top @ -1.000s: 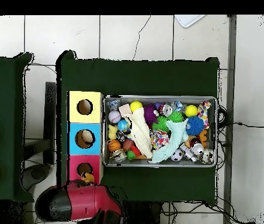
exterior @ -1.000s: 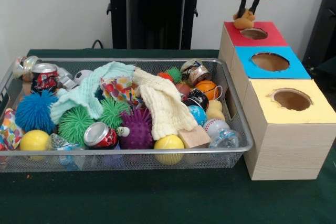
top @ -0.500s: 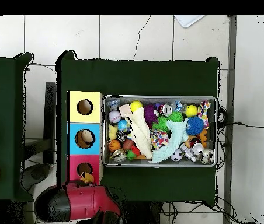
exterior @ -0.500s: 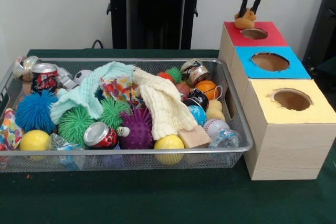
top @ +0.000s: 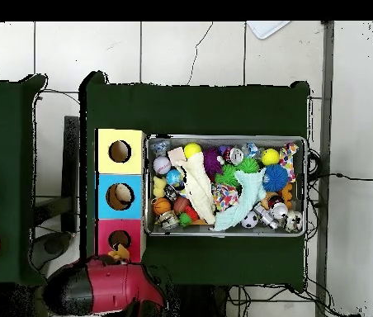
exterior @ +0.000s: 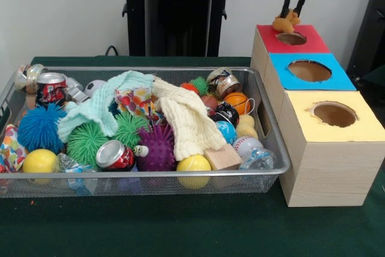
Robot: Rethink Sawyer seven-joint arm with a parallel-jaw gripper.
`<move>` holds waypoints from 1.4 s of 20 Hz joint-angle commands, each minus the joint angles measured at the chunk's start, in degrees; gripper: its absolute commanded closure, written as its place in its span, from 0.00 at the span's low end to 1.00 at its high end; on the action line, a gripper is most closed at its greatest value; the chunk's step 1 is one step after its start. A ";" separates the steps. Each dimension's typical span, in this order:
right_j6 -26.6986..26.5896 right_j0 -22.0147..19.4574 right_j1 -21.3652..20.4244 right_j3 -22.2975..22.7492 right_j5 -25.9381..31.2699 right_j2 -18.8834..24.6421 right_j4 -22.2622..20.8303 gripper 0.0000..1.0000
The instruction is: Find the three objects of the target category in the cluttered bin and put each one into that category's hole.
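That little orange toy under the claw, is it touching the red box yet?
Cannot tell. In the front view the orange toy hangs from the gripper at the red box's far edge, overlapping it with no clear gap or contact. The overhead view does not settle it either.

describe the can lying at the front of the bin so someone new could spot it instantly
Start at the wire mesh bin on the green table and go to its front edge, left of centre. There a red soda can lies on its side, silver top facing the camera, between a green spiky ball and a purple spiky ball. The other red can stands upright at the back left.
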 commanded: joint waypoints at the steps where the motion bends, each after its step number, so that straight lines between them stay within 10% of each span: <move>1: 11.40 0.16 3.76 -2.86 0.37 4.23 3.63 1.00; 28: 6.63 -2.53 0.39 -10.65 13.68 2.09 0.20 1.00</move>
